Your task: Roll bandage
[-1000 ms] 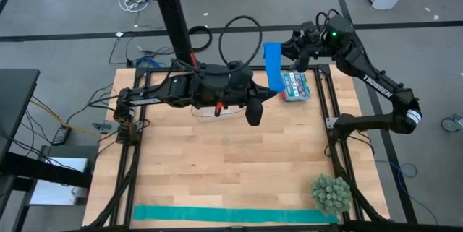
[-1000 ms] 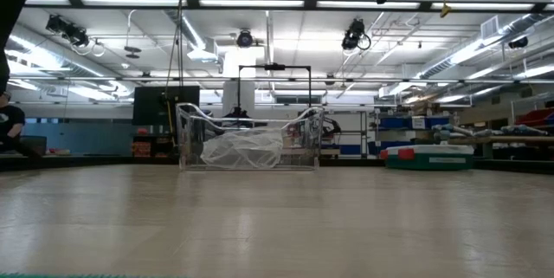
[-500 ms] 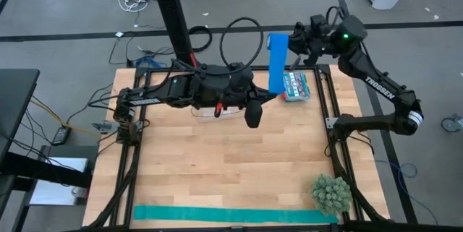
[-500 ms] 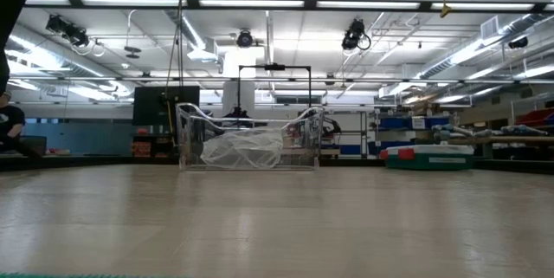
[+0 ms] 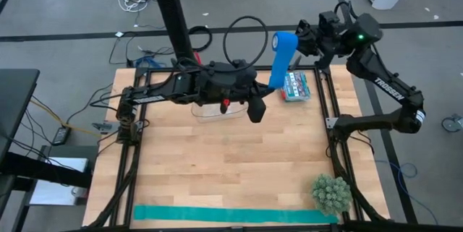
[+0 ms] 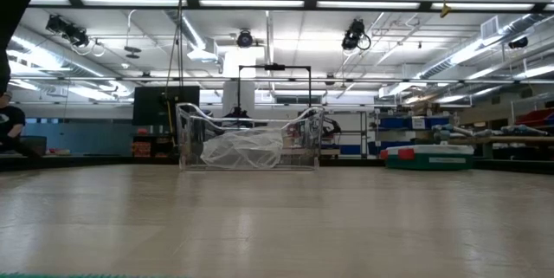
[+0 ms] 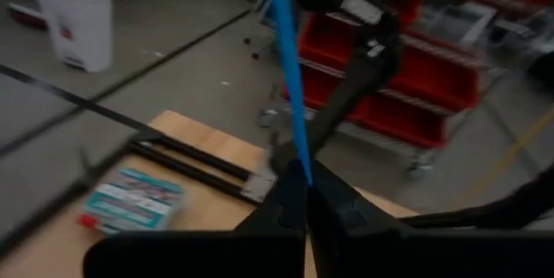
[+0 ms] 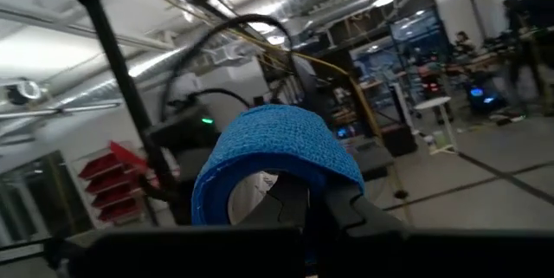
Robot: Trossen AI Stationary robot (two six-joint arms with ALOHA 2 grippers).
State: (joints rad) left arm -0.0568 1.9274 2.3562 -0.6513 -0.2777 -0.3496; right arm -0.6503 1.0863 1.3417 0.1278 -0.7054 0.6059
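The bandage (image 5: pixel 281 58) hung in the air above the table's (image 5: pixel 217 160) far edge, toward one o'clock, stretched as a blue strip between both arms. Its upper end was wound into a small roll (image 8: pixel 275 161) pinched in the jaws of the right gripper (image 5: pixel 302 39). Its lower end was clamped in the pressed-together jaws of the left gripper (image 5: pixel 266 91), at about seven o'clock from the roll. Just beside the strip, at three o'clock, a small packet (image 5: pixel 296 86) lay on the table. A teal strip (image 5: pixel 231 215) lay along the near edge, a green spiky ball (image 5: pixel 331 193) near its right end.
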